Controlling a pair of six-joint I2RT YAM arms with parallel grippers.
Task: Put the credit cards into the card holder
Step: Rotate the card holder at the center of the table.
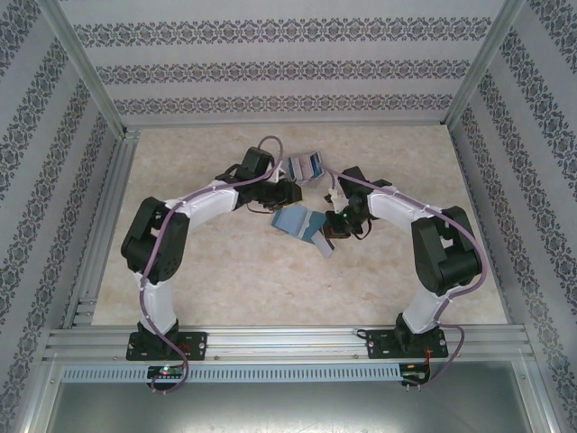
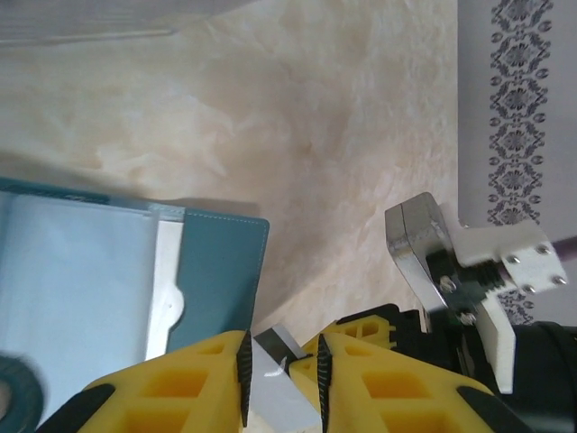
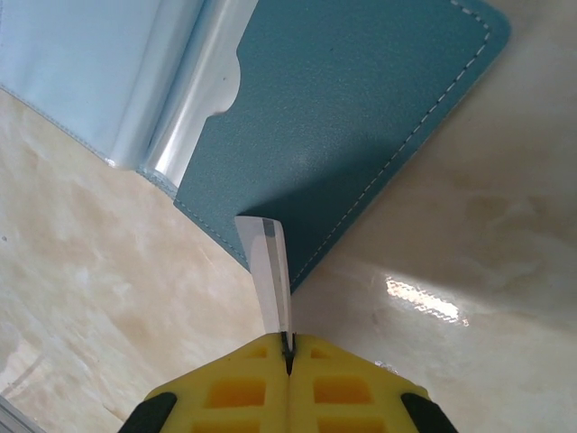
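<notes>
The credit cards (image 1: 306, 165) stand in a clear plastic box on the far half of the table, just beyond the card holder (image 1: 296, 222). The holder lies open and flat at mid-table, between the two grippers. Its outer cover is teal with pale stitching (image 3: 361, 117). The inside is light grey-blue under a clear sleeve (image 2: 81, 289).

The right gripper (image 3: 288, 347) has its yellow fingers pressed together, pinching a white card (image 3: 269, 271). It is seen nearly edge-on, and its free end overlaps the holder's near edge.

The left gripper (image 2: 280, 379) has its fingers (image 2: 216, 379) apart, with nothing in the gap.

The tabletop (image 1: 225, 271) is cream with a marbled pattern. It is glossy, with a bright reflection (image 3: 424, 302) in the right wrist view. Aluminium rails (image 1: 270, 343) run along the near edge, where both arm bases are bolted. Striped wallpaper (image 1: 270, 72) with dark ornamental bands covers the enclosure's back and sides.
</notes>
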